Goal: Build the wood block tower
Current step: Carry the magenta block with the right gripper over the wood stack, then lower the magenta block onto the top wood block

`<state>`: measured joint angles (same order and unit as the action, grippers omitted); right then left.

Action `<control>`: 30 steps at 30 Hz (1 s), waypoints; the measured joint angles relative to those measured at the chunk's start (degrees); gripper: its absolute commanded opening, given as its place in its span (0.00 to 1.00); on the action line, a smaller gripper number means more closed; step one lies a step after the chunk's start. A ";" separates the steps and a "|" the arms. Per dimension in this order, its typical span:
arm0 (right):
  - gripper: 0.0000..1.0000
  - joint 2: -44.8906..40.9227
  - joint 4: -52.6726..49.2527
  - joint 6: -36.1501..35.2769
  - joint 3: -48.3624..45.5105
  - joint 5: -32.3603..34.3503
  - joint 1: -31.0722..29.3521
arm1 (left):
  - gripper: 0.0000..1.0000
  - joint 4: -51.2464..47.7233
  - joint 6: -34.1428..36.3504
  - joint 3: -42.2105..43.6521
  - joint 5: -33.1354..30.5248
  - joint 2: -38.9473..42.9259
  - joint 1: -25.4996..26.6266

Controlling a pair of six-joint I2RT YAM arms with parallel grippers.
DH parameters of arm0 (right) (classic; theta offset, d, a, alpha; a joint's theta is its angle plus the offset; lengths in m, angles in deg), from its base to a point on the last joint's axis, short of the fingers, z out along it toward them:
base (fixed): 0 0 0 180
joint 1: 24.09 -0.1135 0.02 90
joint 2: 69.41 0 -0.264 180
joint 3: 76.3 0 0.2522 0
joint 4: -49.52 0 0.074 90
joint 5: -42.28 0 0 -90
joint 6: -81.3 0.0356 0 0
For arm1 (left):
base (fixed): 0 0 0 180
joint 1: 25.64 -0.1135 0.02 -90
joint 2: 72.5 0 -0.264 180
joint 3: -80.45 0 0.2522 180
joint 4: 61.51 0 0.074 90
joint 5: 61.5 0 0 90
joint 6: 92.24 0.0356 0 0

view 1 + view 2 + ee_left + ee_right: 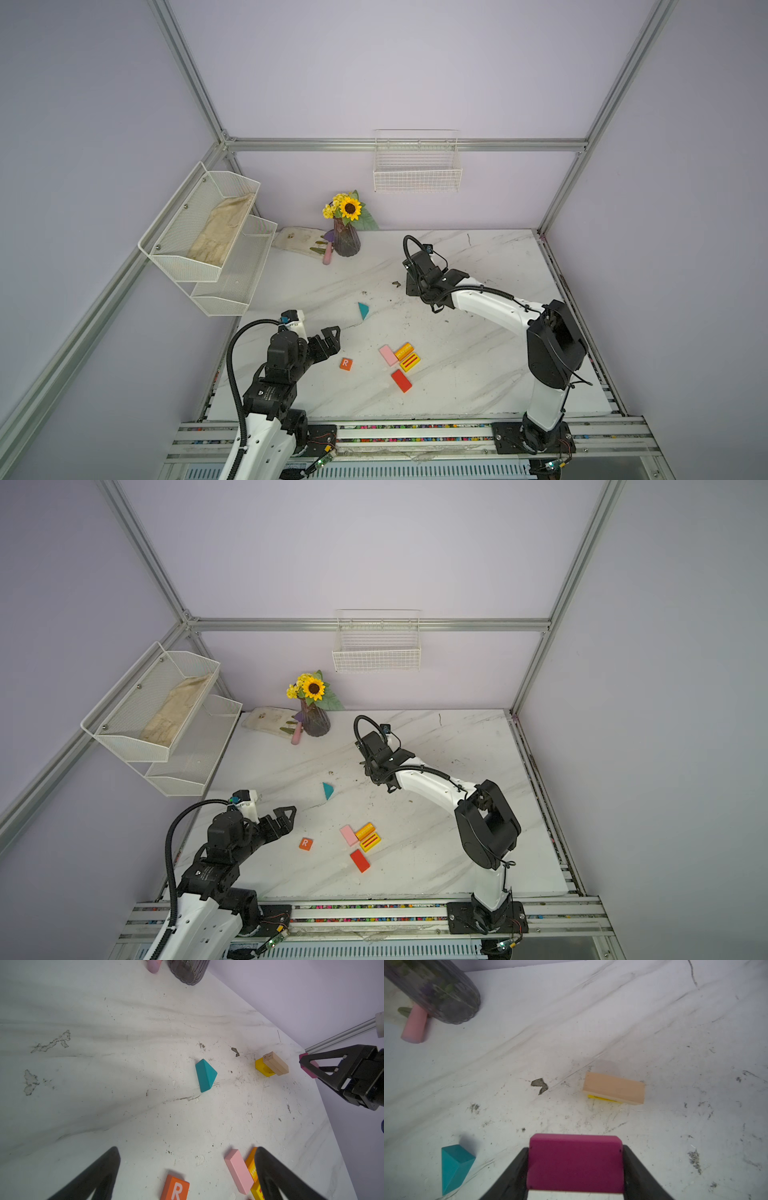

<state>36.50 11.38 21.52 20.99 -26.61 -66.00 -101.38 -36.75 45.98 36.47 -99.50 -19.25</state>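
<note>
The left gripper (186, 1150) is spread wide and holds nothing. In both top views it sits at lower left of the surface (478, 374), just left of the R cube (345, 364). The right gripper (576, 1147) pinches the magenta block (575, 1167) between its fingers. In a top view it is right of mid-frame, and its arm hides what lies beneath.

The tower (613, 1089) shows only in the wrist views. It is a yellow block (600, 1098) on the surface with tan slabs (276, 1064) laid on it. A seam in the left wrist view shows that there are two. The magenta block is near the tower but apart from it.

The teal triangle (363, 310) lies alone near mid-frame, between the two grippers. At lower centre, the pink slab (388, 355), the orange block (404, 350) and the striped yellow block (409, 363) sit close together. The red slab (401, 380) is just below them. The vase (346, 241) stands at the upper left of the surface, by the wall.
</note>
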 measured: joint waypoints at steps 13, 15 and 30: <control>0.29 7.72 -4.81 0.37 7.58 -2.10 5.70 | 1.00 0.33 0.00 0.00 0.57 0.26 0.00; 0.29 8.46 -5.07 0.37 8.20 -2.40 5.90 | 1.00 0.33 0.00 0.00 0.61 0.26 0.00; 0.29 12.00 -5.68 0.09 11.39 -2.82 8.92 | 1.00 0.35 0.00 0.00 0.66 0.26 0.00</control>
<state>48.49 5.69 21.61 32.37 -29.43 -57.08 -101.03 -36.75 45.98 37.13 -99.24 -19.25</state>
